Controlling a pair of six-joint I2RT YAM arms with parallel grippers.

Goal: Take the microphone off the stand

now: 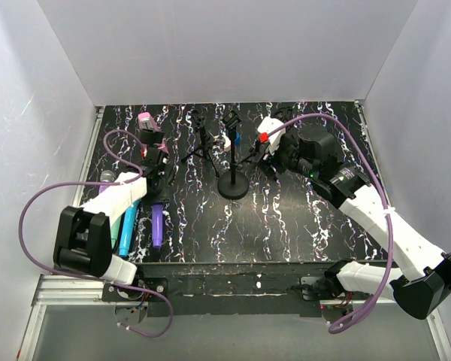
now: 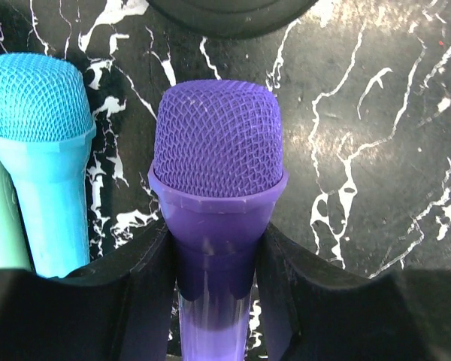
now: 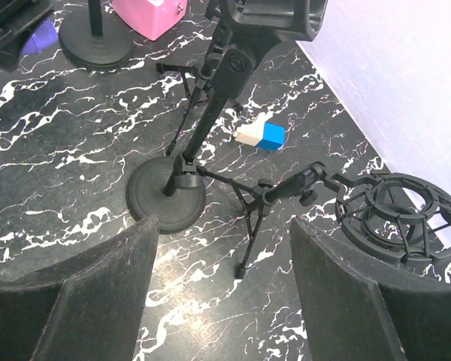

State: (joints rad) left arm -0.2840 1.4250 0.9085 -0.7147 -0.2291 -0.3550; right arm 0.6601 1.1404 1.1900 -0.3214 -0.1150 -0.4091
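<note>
The left wrist view shows what the overhead view hides. The left claw (image 2: pixel 214 244) is clamped on the purple microphone (image 2: pixel 216 150) just below its mesh head, with 1 finger (image 2: pixel 135 301) on each side of the handle. A teal microphone (image 2: pixel 37 143) lies just beside it, and the rim of a round stand base (image 2: pixel 225 15) shows past the head. From above, only the purple handle shows, near the front edge of the counter (image 1: pixel 286 226) and off any stand; the claw covers the head. The right wrist view shows the right claw (image 3: pixel 222 226) wide open and holding nothing. It hangs above a round-based stand (image 3: pixel 165 199), a tripod stand (image 3: pixel 248 207), a shock mount (image 3: pixel 398 214) and a white-and-blue block (image 3: pixel 261 135).
</note>
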